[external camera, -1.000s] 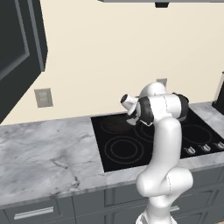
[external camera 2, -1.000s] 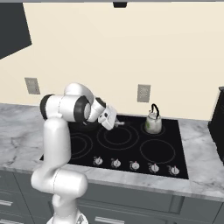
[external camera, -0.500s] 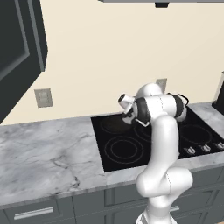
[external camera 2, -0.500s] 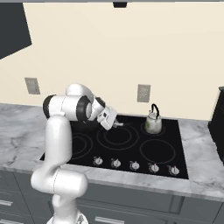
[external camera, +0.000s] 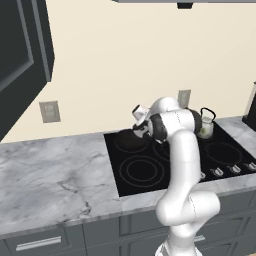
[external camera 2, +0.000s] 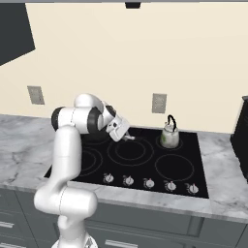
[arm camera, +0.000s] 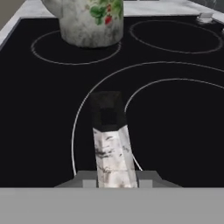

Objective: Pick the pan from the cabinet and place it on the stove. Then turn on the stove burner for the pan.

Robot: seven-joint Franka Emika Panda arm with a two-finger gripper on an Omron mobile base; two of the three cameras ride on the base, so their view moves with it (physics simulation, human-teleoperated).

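Observation:
The pan (external camera: 130, 140) is a small dark round shape low over the back-left burner zone of the black stove (external camera: 150, 172); whether it rests on the glass I cannot tell. My gripper (external camera: 140, 128) hangs just right of it, shut on the pan's handle. In the hand view that handle (arm camera: 111, 144), pale and mottled with a dark tip, sticks out from between my gripper's (arm camera: 114, 176) fingers over the stove (arm camera: 43, 109). From the right base view my gripper (external camera 2: 125, 136) shows beside the arm, which hides the pan. The cabinet (external camera: 20, 60) hangs at the upper left, door open.
A pale kettle (external camera: 206, 125) (external camera 2: 169, 135) (arm camera: 89, 22) stands on the back-right burner zone. A row of knobs (external camera 2: 147, 183) runs along the stove's front edge. Grey marble counter (external camera: 55, 175) spreads to the left. A wall outlet (external camera: 50, 111) sits above it.
My hand has shifted a little to the left over the back burners, still holding the handle. The kettle has not moved.

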